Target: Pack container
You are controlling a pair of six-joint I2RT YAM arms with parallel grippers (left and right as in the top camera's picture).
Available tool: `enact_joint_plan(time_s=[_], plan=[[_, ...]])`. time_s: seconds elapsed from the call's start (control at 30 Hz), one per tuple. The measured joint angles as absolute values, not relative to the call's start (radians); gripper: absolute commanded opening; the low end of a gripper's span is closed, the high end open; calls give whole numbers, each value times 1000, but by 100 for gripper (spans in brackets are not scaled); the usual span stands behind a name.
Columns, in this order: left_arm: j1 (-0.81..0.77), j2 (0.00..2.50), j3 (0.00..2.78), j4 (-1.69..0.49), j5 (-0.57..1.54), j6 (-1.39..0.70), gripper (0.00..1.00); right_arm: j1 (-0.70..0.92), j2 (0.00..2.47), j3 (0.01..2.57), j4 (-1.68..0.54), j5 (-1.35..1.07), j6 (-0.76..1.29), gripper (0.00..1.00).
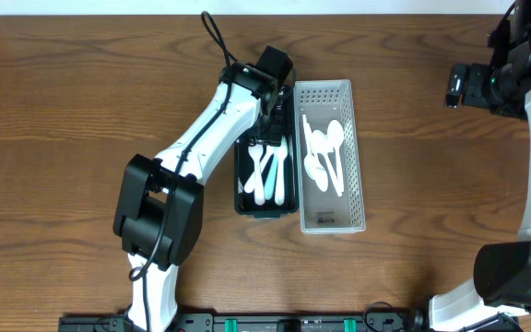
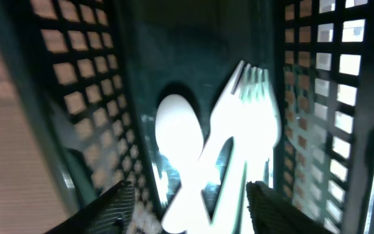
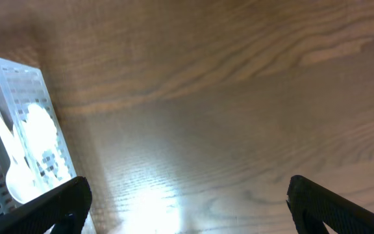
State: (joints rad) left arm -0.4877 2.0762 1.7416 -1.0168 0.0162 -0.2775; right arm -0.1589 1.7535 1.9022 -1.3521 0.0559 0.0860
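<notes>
Left gripper (image 2: 190, 195) was spread wide with nothing clamped. It sat low inside the far end of the dark green plastic lattice basket (image 2: 83, 97), pointing nearly straight down. Between the fingers in the wrist view lay a white plastic spoon (image 2: 177, 130) and white plastic forks (image 2: 255, 104), overlapping on the basket floor. Glare washed out their lower part, so can't tell if either finger touched them. Overhead showed more white cutlery plus a light-blue utensil (image 1: 267, 169) in the same basket. Just beside it, long sides touching or nearly so, stood the white plastic lattice basket (image 1: 355, 138), holding white spoons (image 1: 325, 148) in a loose pile. Both baskets sat mid-table on the brown wooden table (image 1: 81, 92). Right gripper (image 3: 188, 185) was also wide open and empty, hovering over bare wood well apart from the baskets, toward the far right corner; the white basket only showed at the left edge of its wrist view
</notes>
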Motion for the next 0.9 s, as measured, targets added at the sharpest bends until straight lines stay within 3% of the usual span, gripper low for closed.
enact_joint_plan(time_s=[0.1,0.2,0.23,0.43,0.7,0.9], plan=[[-487,2031,1742,-1008,-32,-235,74,-159,1753,1902,-1309,56,86,99],[-487,1937,1742,-977,-80,-187,96,-157,1753,1902,-1249,56,86,99],[-487,1887,1742,-959,-109,-175,98,-154,1753,1902,-1218,56,86,99],[-426,1689,1761,-839,-215,-142,98,-65,1754,1902,-1021,40,86,99],[-149,1699,1769,-524,-262,-43,98,109,1795,1901,-556,20,82,99],[-50,1732,1761,-543,-261,23,98,109,1825,1901,-554,35,82,99]])
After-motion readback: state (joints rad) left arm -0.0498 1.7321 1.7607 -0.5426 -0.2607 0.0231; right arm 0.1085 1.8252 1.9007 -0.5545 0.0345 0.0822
